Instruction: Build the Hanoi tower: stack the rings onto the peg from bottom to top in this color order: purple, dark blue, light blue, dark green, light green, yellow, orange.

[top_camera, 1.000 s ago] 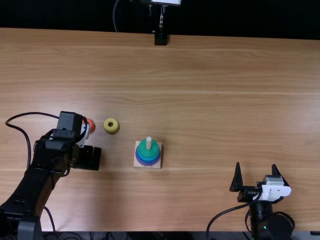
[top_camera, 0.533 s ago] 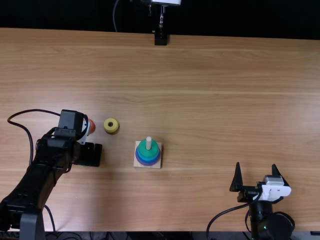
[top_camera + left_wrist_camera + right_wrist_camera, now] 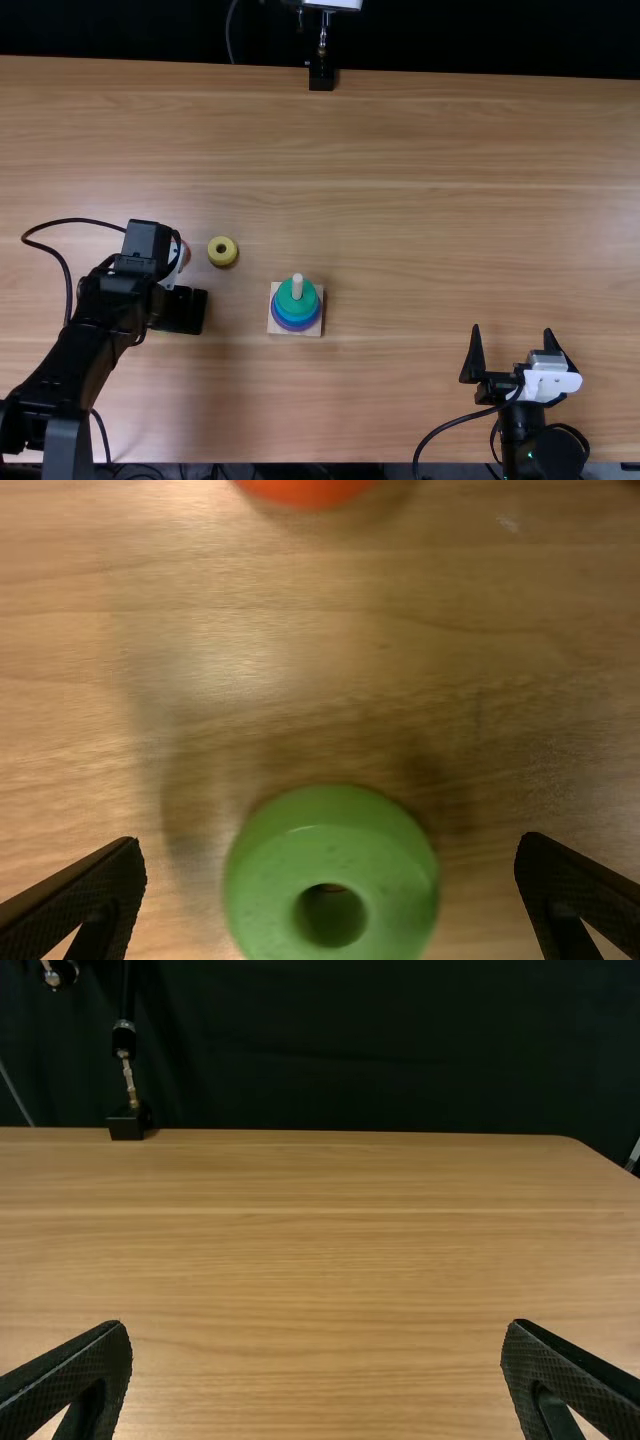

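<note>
Green ring [image 3: 330, 856], partly cut off, seems beneath left gripper [image 3: 180, 311], jaws apart like right gripper's [image 3: 512, 328].

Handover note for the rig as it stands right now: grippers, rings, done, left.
Left gripper: open, empty, over the light green ring, which lies flat on the table between the fingers, not gripped.
Right gripper: open, empty, near the table's near edge on the right.
Loose: yellow ring left of the peg base; orange ring farther left, partly behind the left arm in the top view.
Done: dark green ring tops the stack, blue and purple below.
Left: light green, then yellow, then orange.
</note>
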Action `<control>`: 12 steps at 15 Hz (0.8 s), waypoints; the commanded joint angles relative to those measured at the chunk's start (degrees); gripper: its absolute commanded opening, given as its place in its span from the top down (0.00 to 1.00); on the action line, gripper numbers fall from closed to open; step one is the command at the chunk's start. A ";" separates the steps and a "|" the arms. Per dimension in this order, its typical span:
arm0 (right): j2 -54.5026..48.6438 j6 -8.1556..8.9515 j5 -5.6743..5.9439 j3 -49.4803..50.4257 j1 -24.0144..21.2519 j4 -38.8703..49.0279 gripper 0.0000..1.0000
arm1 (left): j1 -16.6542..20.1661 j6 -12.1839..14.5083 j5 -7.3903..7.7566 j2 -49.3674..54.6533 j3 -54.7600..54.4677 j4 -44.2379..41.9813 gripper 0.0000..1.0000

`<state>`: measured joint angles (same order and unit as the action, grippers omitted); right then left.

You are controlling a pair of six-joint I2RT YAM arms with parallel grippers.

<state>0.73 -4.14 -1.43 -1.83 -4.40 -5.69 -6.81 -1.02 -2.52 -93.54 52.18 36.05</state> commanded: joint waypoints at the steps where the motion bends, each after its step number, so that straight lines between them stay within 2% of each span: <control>1: -0.73 0.45 1.12 0.86 -0.43 -1.12 0.00 | -0.57 0.49 -0.01 -1.74 1.61 0.12 0.00; 6: -0.73 0.45 1.12 0.86 -0.43 -1.12 0.00 | -0.57 0.49 -0.01 -1.82 1.61 0.76 0.00; 7: -0.73 0.45 1.12 0.86 -0.43 -1.12 0.00 | -0.57 0.59 -0.01 -1.74 1.61 0.54 0.30; 8: -0.73 0.45 1.12 0.86 -0.43 -1.12 0.00 | -0.57 0.49 -0.01 -1.74 1.34 0.23 0.84; 9: -0.73 0.45 1.12 0.86 -0.34 -1.12 0.00 | -0.66 0.38 0.10 -1.74 1.43 0.02 1.00; 12: -0.73 0.45 1.12 0.86 -0.43 -1.12 0.00 | -0.84 0.49 0.10 -1.65 1.78 0.02 1.00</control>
<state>0.73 -4.14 -1.43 -1.83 -4.40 -5.72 -7.14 -0.80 -2.44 -94.56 52.18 36.10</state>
